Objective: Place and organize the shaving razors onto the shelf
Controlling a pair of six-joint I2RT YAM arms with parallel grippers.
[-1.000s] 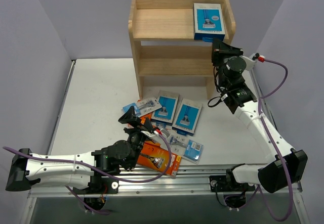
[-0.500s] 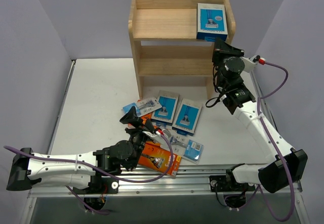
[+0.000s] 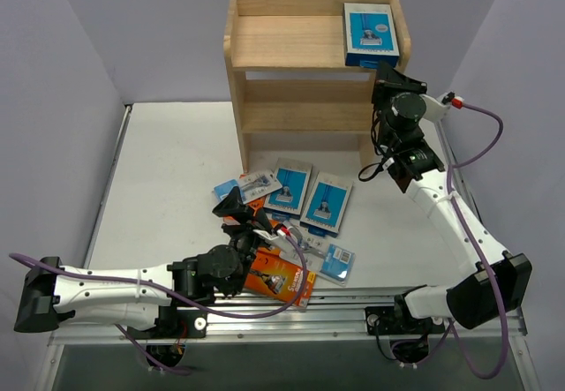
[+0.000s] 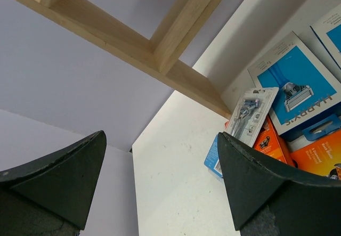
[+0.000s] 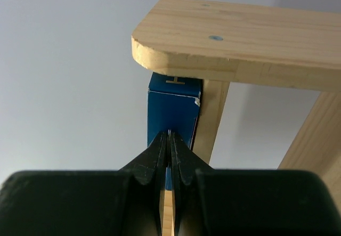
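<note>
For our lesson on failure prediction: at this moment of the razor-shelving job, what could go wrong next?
1. The right gripper, shut, noses the blue box at the front edge of the shelf's top tier; a skewed push might tip it off.
2. The left gripper hangs open over overlapping packs, a blister card lying on an orange box; closing could catch both.

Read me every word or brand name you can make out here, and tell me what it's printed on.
"HARRY'S": on the blue-and-white box, left wrist view.
"H", a lone letter turned sideways: on the end of the blue box by the shelf, right wrist view.
White print on the orange box: too small to read.
Labels on the packs in the top view: too small to read.
</note>
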